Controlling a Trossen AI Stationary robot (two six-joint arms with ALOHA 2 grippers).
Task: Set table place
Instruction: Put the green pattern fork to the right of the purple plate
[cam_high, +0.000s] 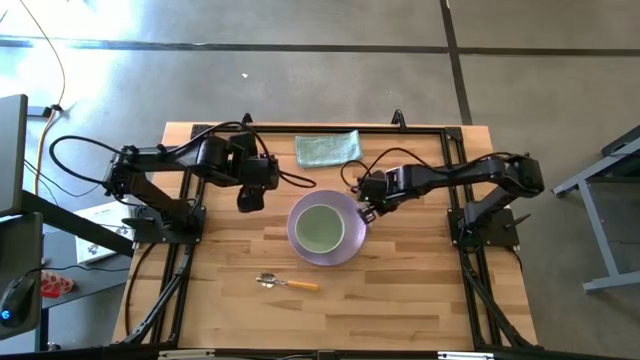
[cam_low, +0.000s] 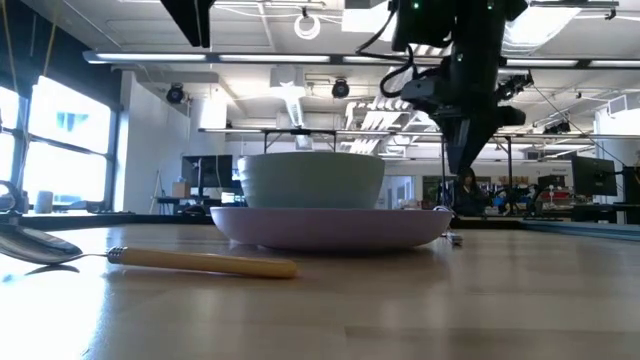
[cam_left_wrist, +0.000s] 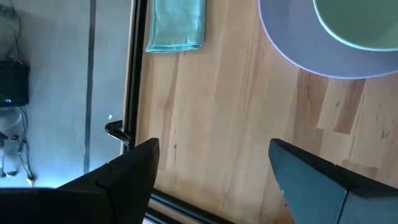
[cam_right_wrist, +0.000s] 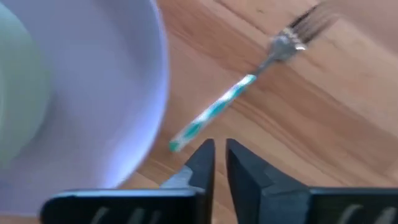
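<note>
The lilac plate lies mid-table with the pale green bowl standing in it. The spoon with the yellow-orange handle lies flat on the wood, nearer the front edge than the plate. The fork, with silvery tines and a teal-and-white striped handle, lies flat on the wood just right of the plate, its handle end beside the rim. My right gripper hangs close over that handle end, its fingers together with only a thin slit between them, holding nothing. My left gripper is wide open and empty, left of the plate, above bare wood.
A folded teal cloth lies at the table's far edge, behind the plate. The black frame runs along the table's edges. Bare wood shows in front of the plate around the spoon and on the right half.
</note>
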